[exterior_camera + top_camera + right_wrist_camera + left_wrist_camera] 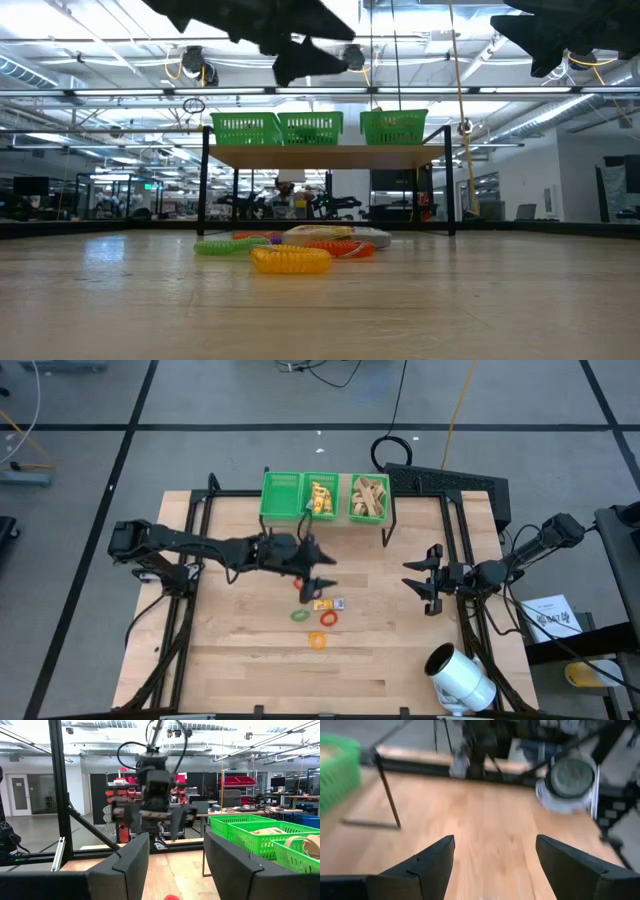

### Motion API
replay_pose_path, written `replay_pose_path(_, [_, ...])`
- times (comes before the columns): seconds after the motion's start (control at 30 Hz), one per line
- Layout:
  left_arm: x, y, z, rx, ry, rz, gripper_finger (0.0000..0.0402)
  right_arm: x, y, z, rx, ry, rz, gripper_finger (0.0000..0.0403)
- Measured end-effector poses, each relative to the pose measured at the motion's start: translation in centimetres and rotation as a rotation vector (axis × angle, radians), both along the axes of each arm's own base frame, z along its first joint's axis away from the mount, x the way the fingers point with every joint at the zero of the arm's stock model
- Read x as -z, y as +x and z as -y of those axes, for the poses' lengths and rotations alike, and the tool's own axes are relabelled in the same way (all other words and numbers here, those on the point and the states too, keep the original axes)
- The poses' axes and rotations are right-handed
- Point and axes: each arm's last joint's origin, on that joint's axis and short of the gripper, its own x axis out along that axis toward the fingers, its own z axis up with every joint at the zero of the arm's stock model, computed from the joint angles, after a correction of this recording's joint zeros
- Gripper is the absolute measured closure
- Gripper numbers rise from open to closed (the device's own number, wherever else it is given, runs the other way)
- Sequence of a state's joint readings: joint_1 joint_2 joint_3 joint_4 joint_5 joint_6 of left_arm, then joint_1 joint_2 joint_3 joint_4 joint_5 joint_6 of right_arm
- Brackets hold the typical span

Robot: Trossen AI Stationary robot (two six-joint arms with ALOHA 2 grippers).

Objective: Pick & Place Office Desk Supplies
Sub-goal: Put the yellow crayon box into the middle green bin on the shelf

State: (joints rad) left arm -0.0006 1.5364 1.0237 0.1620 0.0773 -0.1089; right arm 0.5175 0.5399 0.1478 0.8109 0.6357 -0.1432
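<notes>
The left gripper (318, 572) hangs above the middle of the light wooden bench (250, 660), fingers spread wide, holding nothing. Just below it lie small coiled rings: green (299, 615), red (329, 620), orange-yellow (317, 640), beside a little yellow oblong piece (327, 604). The right gripper (428, 579) waits near the bench's right edge, about half open and empty. Three green plastic baskets (282, 494) line the far edge.

Wooden table (240, 650) with rings (317, 640), white cylinder (460, 677)
</notes>
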Motion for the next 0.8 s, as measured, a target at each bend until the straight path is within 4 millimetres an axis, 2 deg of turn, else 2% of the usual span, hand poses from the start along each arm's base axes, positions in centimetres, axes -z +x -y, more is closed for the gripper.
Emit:
replay_pose_path(0.2, [1.4, -0.7, 2.5, 0.015, 0.040, -0.158, 0.0111, 0.0, 0.0, 0.0, 0.000, 0.000, 0.000, 0.0220])
replay_pose_path(0.43, [2.5, -0.8, 3.9, -0.007, 0.085, -0.224, 0.0121, 0.0, 0.0, 0.0, 0.000, 0.001, 0.000, 0.0220])
replay_pose_path(0.8, [8.7, 1.6, 4.8, 0.009, 0.109, -0.363, 0.0122, 0.0, 0.0, 0.0, -0.001, 0.001, 0.001, 0.0220])
